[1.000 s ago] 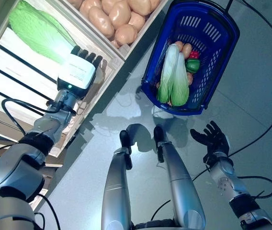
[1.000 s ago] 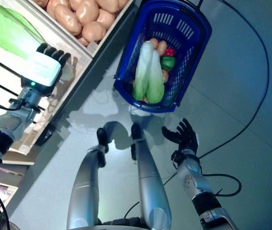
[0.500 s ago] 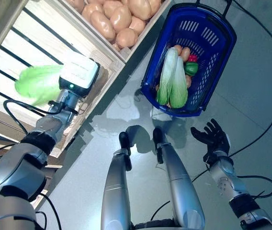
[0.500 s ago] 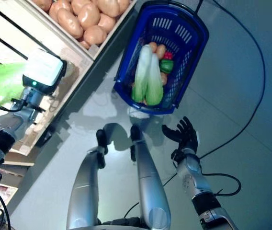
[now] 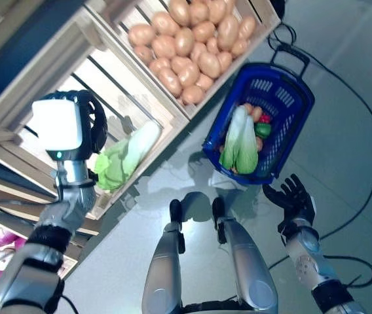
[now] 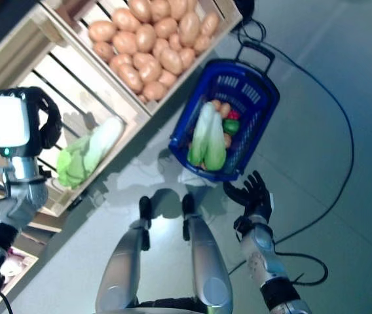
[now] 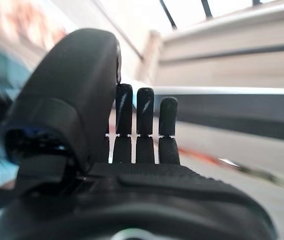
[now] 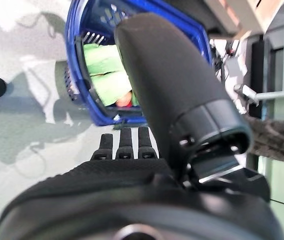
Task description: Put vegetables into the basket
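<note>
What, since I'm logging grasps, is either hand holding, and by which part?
Nothing. The left hand is curled closed and empty; the pale green leafy cabbage lies apart from it. The right hand is open and empty.

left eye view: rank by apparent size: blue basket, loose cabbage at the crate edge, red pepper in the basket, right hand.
1. Blue basket, clearly largest.
2. Loose cabbage.
3. Right hand; it looks smaller than the cabbage, but sits nearer the camera, so that gap is unsure.
4. Red pepper, smallest, partly hidden.
</note>
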### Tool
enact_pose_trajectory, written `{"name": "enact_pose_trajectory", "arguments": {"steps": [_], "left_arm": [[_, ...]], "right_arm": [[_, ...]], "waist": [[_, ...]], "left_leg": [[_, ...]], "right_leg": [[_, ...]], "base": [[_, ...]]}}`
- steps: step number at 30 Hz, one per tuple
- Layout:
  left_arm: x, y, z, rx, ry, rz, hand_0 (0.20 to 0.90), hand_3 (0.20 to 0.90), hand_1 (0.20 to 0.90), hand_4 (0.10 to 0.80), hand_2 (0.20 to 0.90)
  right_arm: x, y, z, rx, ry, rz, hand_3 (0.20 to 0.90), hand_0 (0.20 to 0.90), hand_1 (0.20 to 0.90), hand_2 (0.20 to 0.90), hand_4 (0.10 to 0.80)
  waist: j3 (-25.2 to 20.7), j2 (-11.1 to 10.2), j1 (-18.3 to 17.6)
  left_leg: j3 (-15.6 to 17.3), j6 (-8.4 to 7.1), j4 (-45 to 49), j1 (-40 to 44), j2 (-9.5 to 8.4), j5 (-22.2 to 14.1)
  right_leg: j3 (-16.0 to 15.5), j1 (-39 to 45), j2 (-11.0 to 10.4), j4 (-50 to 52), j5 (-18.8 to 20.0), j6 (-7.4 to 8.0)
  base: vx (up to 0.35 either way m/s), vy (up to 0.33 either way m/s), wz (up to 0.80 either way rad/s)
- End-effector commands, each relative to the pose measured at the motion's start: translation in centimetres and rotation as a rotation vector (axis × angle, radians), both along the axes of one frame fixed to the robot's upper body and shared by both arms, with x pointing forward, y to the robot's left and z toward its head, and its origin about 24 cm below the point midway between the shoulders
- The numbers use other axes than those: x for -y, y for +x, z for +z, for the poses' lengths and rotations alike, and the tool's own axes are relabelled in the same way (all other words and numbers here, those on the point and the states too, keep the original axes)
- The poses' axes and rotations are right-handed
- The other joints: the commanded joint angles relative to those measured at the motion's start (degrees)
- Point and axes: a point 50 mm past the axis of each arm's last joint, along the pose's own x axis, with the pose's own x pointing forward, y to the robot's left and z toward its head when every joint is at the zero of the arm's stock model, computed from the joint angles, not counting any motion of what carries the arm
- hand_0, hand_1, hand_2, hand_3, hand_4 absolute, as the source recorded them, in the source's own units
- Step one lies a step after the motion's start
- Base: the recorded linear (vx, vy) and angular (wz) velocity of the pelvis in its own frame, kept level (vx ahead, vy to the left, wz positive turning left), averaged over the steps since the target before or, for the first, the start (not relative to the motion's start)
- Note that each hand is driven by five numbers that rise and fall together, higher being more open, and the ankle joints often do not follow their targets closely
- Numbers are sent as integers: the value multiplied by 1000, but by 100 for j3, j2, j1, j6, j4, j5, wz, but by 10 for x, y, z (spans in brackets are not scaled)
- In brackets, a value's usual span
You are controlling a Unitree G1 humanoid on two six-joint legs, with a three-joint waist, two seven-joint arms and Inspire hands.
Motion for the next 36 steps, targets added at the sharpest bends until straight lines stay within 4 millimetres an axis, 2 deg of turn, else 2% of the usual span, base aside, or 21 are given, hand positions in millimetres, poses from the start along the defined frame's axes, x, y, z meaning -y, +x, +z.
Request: {"name": "enact_pose_trajectory", "arguments": {"steps": [1, 5, 8, 12, 13, 14, 15, 21, 25, 29, 36], "left_arm": [[22, -16, 22, 289, -220, -197, 300, 300, 300, 400, 300], [38, -29, 12, 227, -301, -295, 300, 300, 300, 400, 300], [40, -32, 7, 170, -309, -307, 300, 300, 300, 400, 300], [39, -28, 0, 32, -315, -292, 300, 300, 300, 400, 300], [37, -21, -2, -58, -317, -276, 300, 300, 300, 400, 300], [37, -19, -4, -92, -316, -268, 347, 347, 347, 431, 347], [35, -14, -6, -161, -313, -242, 900, 900, 900, 800, 900], [33, 4, 5, -246, -303, -228, 900, 900, 900, 800, 900], [35, 22, 15, -308, -288, -202, 900, 900, 900, 800, 900], [36, 33, 24, -323, -304, -189, 900, 900, 900, 800, 900], [35, 46, 22, -349, -396, -168, 900, 900, 900, 800, 900]], "right_arm": [[7, -5, 24, 151, -57, -52, 900, 900, 900, 900, 800], [6, -12, 16, 105, -67, -46, 900, 900, 900, 900, 800], [7, -16, 12, 81, -68, -50, 900, 900, 900, 900, 800], [9, -17, 9, 59, -74, -46, 900, 900, 900, 900, 800], [11, -15, 10, 61, -78, -41, 900, 900, 900, 900, 800], [11, -14, 10, 63, -80, -41, 900, 900, 900, 900, 800], [12, -11, 12, 67, -79, -40, 900, 900, 900, 900, 800], [14, 0, 24, 102, -89, -29, 900, 900, 900, 900, 800], [14, 8, 31, 118, -95, -27, 900, 900, 900, 900, 800], [12, 14, 36, 133, -114, -6, 900, 900, 900, 900, 800], [9, 14, 30, 99, -136, 47, 900, 900, 900, 900, 800]], "waist": [[-603, 40, 182], [-946, 73, 310], [-1100, 73, 353], [-1142, 59, 383], [-1063, 61, 372], [-1028, 60, 366], [-956, 59, 358], [-359, 39, 253], [-21, -1, 143], [-5, -40, 45], [-5, -224, -45]], "left_leg": [[-120, 304, -293, 8, -509, 166], [-263, 324, -686, 460, -533, 239], [-300, 333, -849, 715, -518, 247], [-266, 355, -868, 865, -485, 197], [-221, 362, -808, 832, -464, 174], [-208, 368, -780, 812, -461, 166], [-187, 381, -715, 762, -455, 148], [-54, 423, -219, 246, -416, 138], [-23, 413, 115, -228, -367, 189], [71, 412, 457, -869, -280, 185], [158, 412, 860, -1501, -161, 115]], "right_leg": [[-249, 699, -371, -1159, 643, 211], [-343, 1172, -399, -1529, 731, 234], [-392, 1442, -393, -1678, 735, 235], [-467, 1627, -361, -1732, 686, 207], [-487, 1612, -340, -1682, 657, 198], [-487, 1592, -333, -1658, 650, 194], [-488, 1541, -322, -1598, 632, 189], [-413, 1095, -242, -1202, 621, 129], [-254, 670, -135, -884, 612, 86], [-144, 100, -24, -560, 534, 10], [-52, -435, 64, -247, 435, -36]], "base": [[52, -4, 13], [103, -12, 8], [135, -13, 18], [76, -20, 11], [0, 0, 0], [-32, -31, 5], [-46, -29, 7], [-72, -36, -1], [-69, -20, -4], [-39, 24, -10], [13, 20, -10]]}}
